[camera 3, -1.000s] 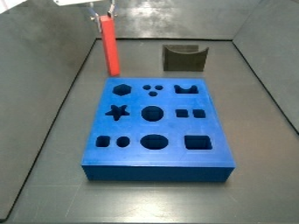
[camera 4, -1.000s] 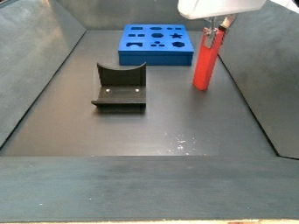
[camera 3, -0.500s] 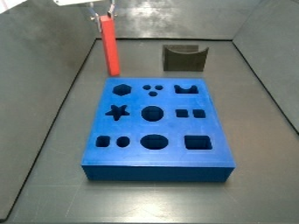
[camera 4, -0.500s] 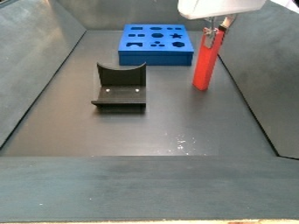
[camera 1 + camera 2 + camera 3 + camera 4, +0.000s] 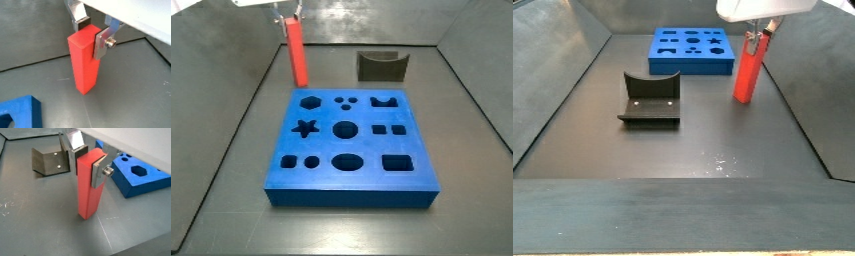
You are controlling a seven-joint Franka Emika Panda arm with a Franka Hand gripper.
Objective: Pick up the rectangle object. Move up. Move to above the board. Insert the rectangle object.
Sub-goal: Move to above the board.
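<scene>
Gripper (image 5: 91,31) clamped on top of red bar (image 5: 84,62); bar upright, beside board (image 5: 350,143), w/ fixture (image 5: 648,99) near.

The gripper (image 5: 293,17) is cropped in both side views; the board (image 5: 19,112) is fully visible

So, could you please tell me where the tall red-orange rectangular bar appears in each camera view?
Wrist view: red-orange bar, centre, between the gripper fingers.
Wrist view, centre.
Side view, upper left.
Side view, upper right.
Shared landmark: blue board.
</scene>
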